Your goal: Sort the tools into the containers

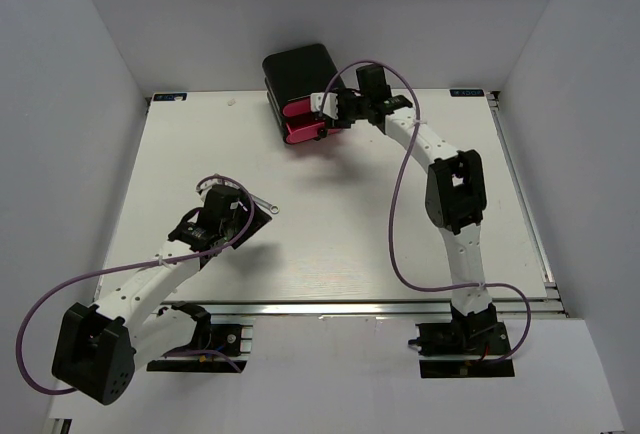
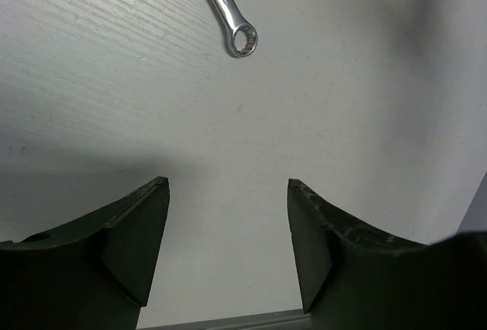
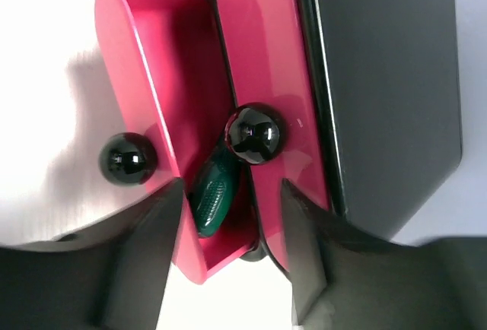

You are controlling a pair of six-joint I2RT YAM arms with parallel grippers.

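Note:
The black chest (image 1: 298,67) stands at the table's far middle, its pink-red drawers (image 1: 303,126) facing the near side. In the right wrist view one drawer (image 3: 156,64) with a dark knob (image 3: 125,159) is pulled out. A green-handled screwdriver (image 3: 212,193) lies inside it, partly behind a second knob (image 3: 255,134). My right gripper (image 3: 228,187) is open and empty, with its fingers on either side of the open drawer's end (image 1: 337,114). The silver wrench (image 2: 227,9) lies flat on the table (image 1: 265,204). My left gripper (image 2: 227,185) is open and empty just short of it (image 1: 248,218). The other screwdrivers are out of view.
White walls close in the white table (image 1: 330,244) on the left, right and far sides. An aluminium rail (image 1: 350,306) runs along the near edge by the arm bases. Purple cables loop off both arms.

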